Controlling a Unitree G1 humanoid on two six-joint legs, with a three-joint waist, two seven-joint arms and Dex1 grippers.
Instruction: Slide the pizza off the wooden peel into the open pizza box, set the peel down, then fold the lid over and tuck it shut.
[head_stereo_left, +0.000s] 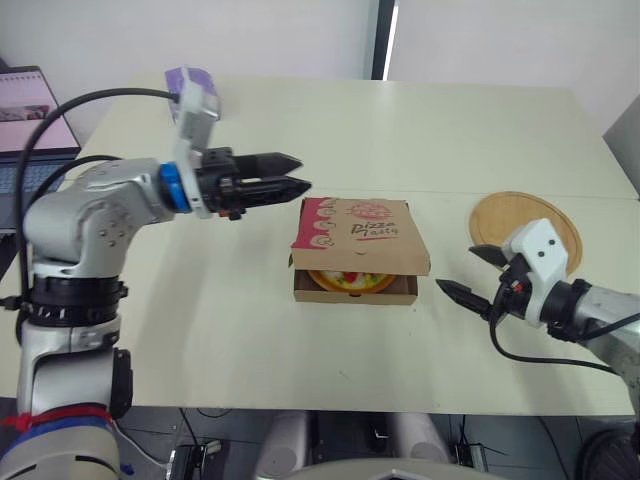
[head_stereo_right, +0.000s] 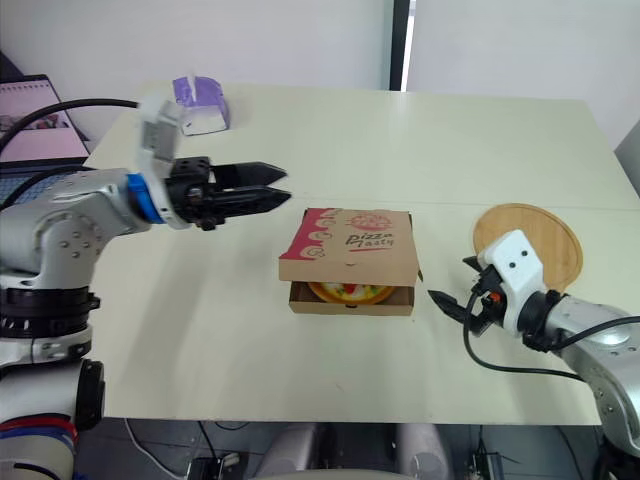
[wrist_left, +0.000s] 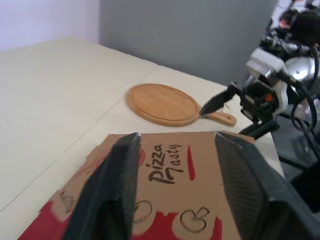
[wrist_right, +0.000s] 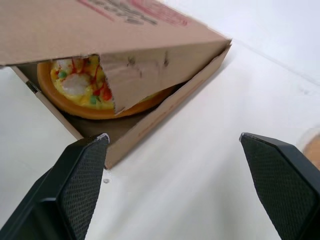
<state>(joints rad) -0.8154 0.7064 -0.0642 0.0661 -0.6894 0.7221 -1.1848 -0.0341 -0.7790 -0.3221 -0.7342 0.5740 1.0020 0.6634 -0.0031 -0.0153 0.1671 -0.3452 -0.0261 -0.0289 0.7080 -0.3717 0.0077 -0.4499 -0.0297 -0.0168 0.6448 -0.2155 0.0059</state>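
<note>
**Lid folded down over the pizza, front not yet tucked**

In the left eye view, the brown cardboard pizza box (head_stereo_left: 360, 232) with red print is seen on the cream tabletop (head_stereo_left: 200, 330). Its lid is down but gapes at the front, so the round pizza (head_stereo_left: 350, 281) inside is exposed. The round wooden peel (head_stereo_left: 512, 212) is laid aside on the right, out of the lid's way. The left gripper (head_stereo_left: 298, 172) is held just left of the box and above it, the right gripper (head_stereo_left: 457, 268) low near its front right corner. In the left wrist view, the lid is framed between parted, empty fingers (wrist_left: 107, 190), judged ready for pressing. In the right wrist view, wide-spread empty fingers (wrist_right: 80, 185) are aimed at the gap, judged ready for tucking.
</note>
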